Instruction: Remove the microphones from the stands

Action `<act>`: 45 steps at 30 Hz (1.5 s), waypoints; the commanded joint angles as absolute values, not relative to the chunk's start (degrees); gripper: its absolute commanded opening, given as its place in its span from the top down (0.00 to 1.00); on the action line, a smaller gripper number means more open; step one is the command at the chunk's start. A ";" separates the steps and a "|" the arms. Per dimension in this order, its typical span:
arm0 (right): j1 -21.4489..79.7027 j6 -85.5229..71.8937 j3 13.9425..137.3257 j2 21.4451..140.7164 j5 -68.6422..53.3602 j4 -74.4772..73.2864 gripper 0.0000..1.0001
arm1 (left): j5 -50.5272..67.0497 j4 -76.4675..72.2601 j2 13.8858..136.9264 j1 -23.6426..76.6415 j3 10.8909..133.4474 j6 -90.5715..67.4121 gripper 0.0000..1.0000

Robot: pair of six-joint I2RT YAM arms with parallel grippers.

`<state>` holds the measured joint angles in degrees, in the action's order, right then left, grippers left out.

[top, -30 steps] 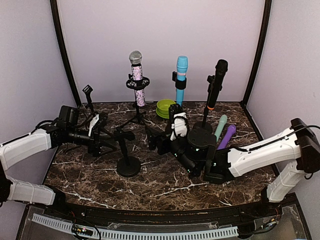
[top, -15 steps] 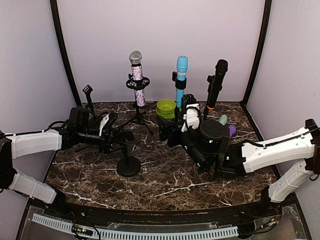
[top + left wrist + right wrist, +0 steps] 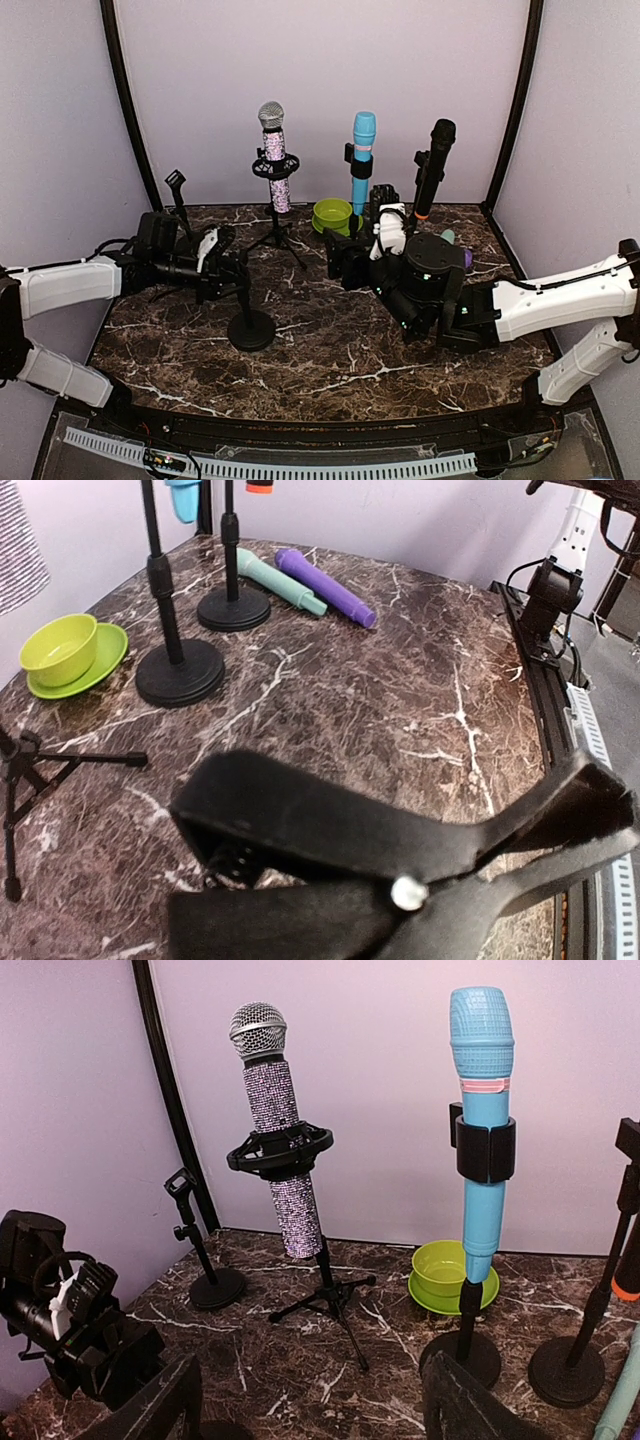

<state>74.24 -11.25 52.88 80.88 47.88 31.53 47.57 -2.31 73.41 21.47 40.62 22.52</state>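
— Mics, stands, two arms. Start at the near end for me.

— Nearest is a short stand [image 3: 250,326] with a round base and no mic in it. The left hand [image 3: 236,272] is stretched out low over the tabletop [image 3: 330,370] and clenched on the top of that stand.

— And the right hand?

— The right hand [image 3: 340,262] is released. Its fingers [image 3: 170,1400] are spread wide with nothing between them. It sits out past the middle of the tabletop, facing the back wall.

— Anything lying loose?

— Two. A teal mic [image 3: 280,580] and a purple mic [image 3: 325,588] lie flat, side by side, over on the right. From above they're mostly hidden behind the right arm. Further back there's a green bowl [image 3: 332,213] on a saucer, just beside the base of the blue one's stand.

— So which mics are in stands?

— Three, all along the back. On the left, the glitter mic [image 3: 275,1150] stands upright in a ring mount on a tripod [image 3: 325,1300]. In the middle, the blue mic [image 3: 482,1110] is upright in a black clip on a round-based stand. On the right, the black mic [image 3: 432,170] leans a little in its clip. At the far left, near the corner, there's a small clip stand [image 3: 200,1250] with nothing in it. Neither hand is touching any of those three mics.
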 commanded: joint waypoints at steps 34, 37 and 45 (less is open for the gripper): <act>76.13 -13.14 50.34 76.30 51.22 29.39 0.29 | 55.24 -12.86 83.42 -24.54 48.46 18.60 1.00; 76.12 -12.76 50.46 76.66 51.49 29.76 0.28 | 55.46 -14.65 84.55 -24.14 48.22 17.83 1.00; 75.25 -8.65 58.67 83.26 49.81 26.73 0.17 | 53.07 -8.18 81.72 -23.79 46.87 20.74 0.38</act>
<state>75.61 -10.98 52.73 80.12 50.24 28.47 53.41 -11.60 85.38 -24.10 46.89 19.66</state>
